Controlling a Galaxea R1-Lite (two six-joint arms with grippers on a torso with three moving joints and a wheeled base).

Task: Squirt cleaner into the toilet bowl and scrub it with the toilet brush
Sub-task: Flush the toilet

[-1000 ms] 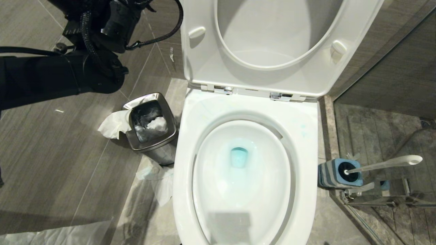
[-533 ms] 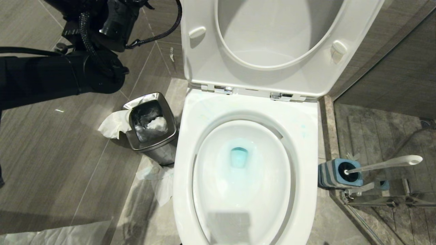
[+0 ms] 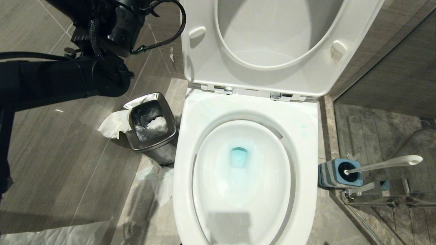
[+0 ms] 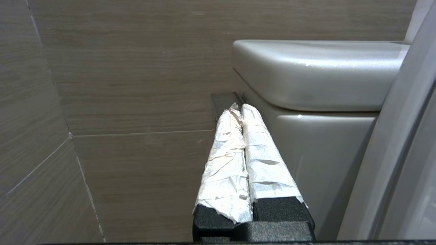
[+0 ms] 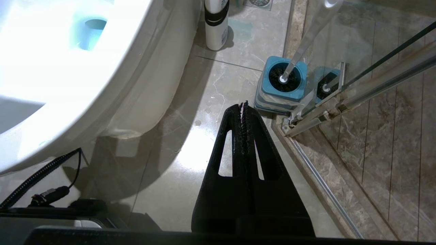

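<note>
1. The toilet bowl (image 3: 245, 177) stands with seat and lid raised; teal-blue cleaner (image 3: 238, 157) tints the water at its drain and faintly streaks the white basin around it.
2. The toilet brush (image 3: 381, 164) sits in its blue-topped holder (image 3: 335, 173) on the floor to the bowl's right, beside the glass shower door (image 5: 374, 78), handle leaning away from the bowl.
3. The left claw (image 4: 242, 110), its fingers wrapped in white tape, is pressed together and empty, raised beside the tank (image 4: 316, 75) near the tiled wall.
4. The right claw (image 5: 244, 105) is closed tight on nothing, hanging low over the floor near the holder.
5. A steel waste bin (image 3: 151, 124) stuffed with paper stands to the bowl's left.
</note>
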